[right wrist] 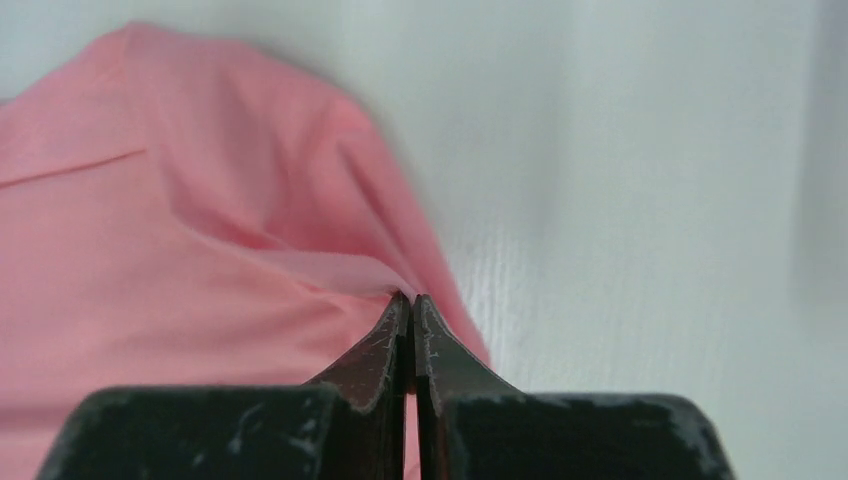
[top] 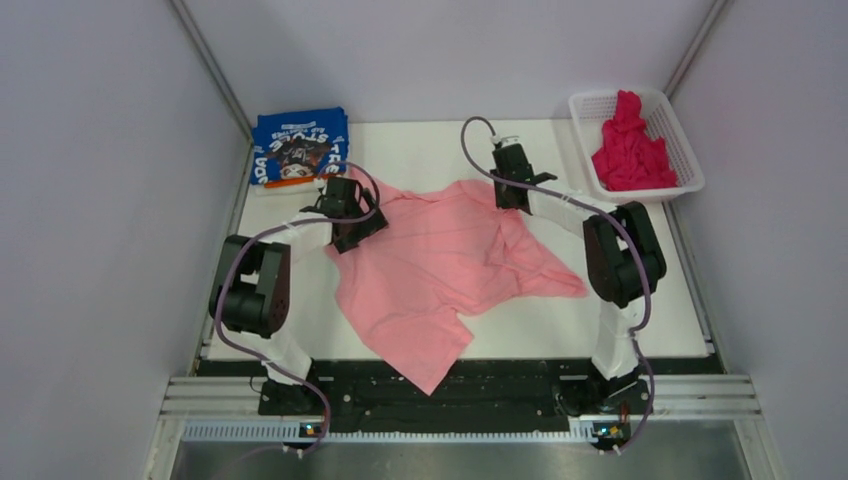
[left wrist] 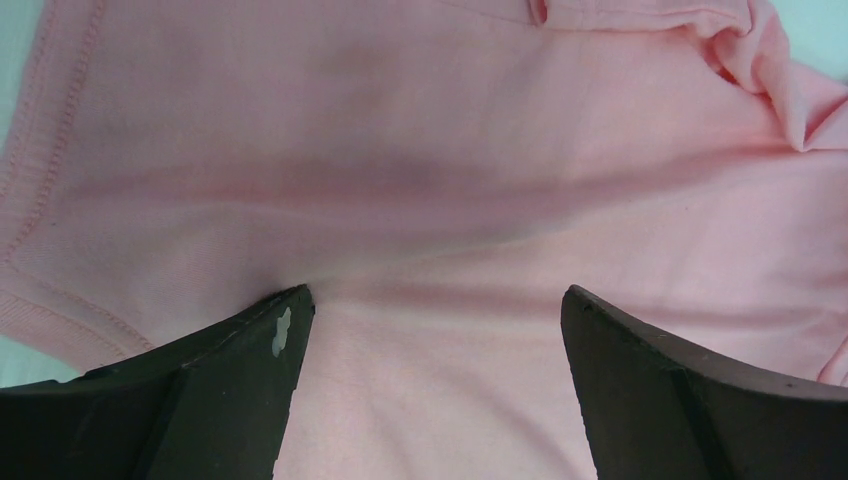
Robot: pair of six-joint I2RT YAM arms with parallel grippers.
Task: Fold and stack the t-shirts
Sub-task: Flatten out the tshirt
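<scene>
The light pink t-shirt [top: 440, 270] lies spread and creased across the middle of the table, one corner hanging over the near edge. My left gripper [top: 352, 222] is open over its left part; in the left wrist view [left wrist: 435, 300] both fingers stand wide apart on the pink cloth [left wrist: 430, 180]. My right gripper [top: 508, 195] is shut on the shirt's far edge; in the right wrist view [right wrist: 412, 298] its tips pinch a fold of pink cloth [right wrist: 180, 260]. The blue t-shirt [top: 298, 148] with white lettering lies folded at the far left. The magenta t-shirt [top: 632, 152] is bunched in the basket.
The white mesh basket [top: 590, 105] stands at the far right corner. White walls close in both sides and the back. The arm bases and a metal rail [top: 460, 395] run along the near edge. Bare white tabletop [right wrist: 650, 200] shows right of the pink shirt.
</scene>
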